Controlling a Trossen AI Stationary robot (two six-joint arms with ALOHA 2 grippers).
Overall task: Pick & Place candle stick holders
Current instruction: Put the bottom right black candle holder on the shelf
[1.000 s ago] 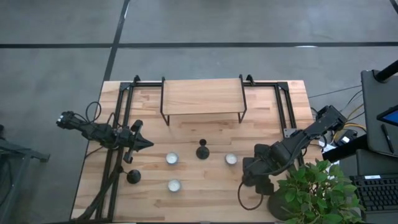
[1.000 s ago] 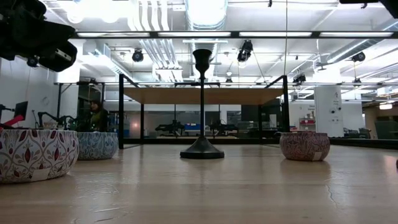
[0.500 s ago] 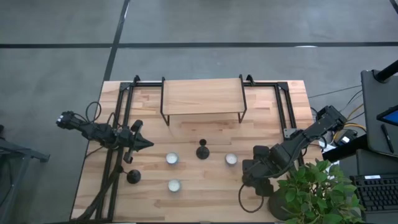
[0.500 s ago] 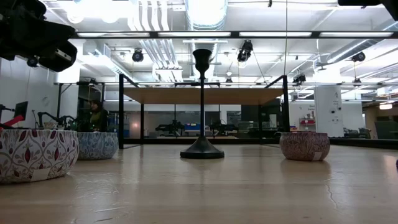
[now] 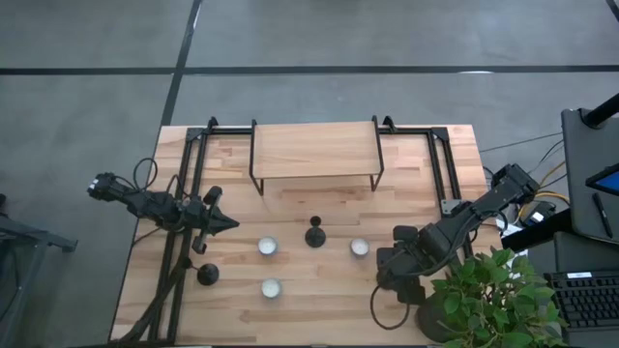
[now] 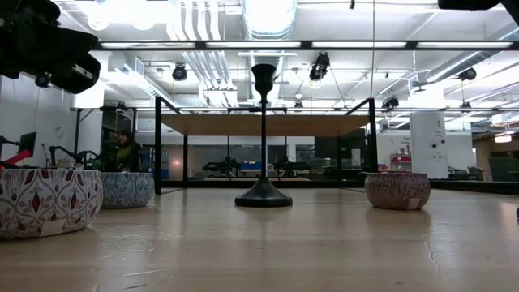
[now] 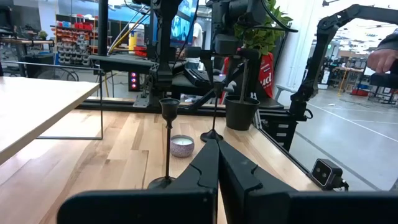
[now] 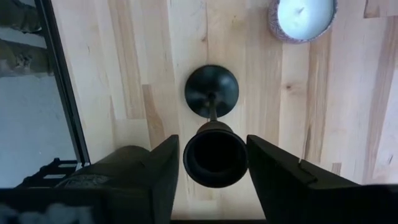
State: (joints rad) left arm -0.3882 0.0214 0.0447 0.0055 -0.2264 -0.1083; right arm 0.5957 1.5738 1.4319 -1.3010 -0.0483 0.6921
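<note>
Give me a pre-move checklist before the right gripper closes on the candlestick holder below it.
1. Right gripper open: ok, one finger stands on each side of the cup.
2. Candlestick holder upright: ok, the cup sits almost straight above its round base.
3. Cup centred between the fingers: ok, a slim gap shows on both sides.
4. Nearest candle clear of the fingers: ok, it sits apart beyond the base.
5. Left gripper out of the way: ok, it is shut and far off on the left.
6. Finger height relative to the cup: cannot tell from these views.
</note>
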